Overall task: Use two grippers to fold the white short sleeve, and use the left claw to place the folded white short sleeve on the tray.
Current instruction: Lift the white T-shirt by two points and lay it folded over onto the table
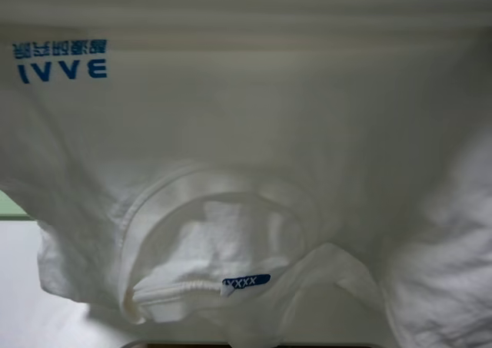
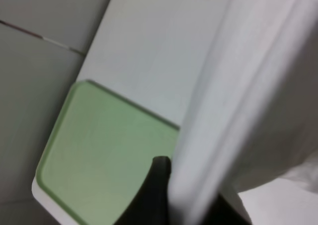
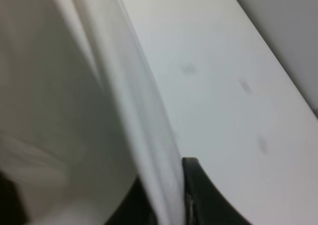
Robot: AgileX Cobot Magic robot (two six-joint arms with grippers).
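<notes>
The white short sleeve hangs lifted close to the high camera and fills that view. Its blue lettering shows upside down at the upper left and its blue neck label at the bottom centre. Neither gripper shows in the high view. In the left wrist view my left gripper is shut on a fold of the shirt, held above the table beside the pale green tray. In the right wrist view my right gripper is shut on another fold of the shirt. A sliver of the tray shows at the left edge.
The white table lies under the shirt and also shows in the right wrist view. Grey floor lies beyond the table's edge next to the tray. The shirt hides most of the table in the high view.
</notes>
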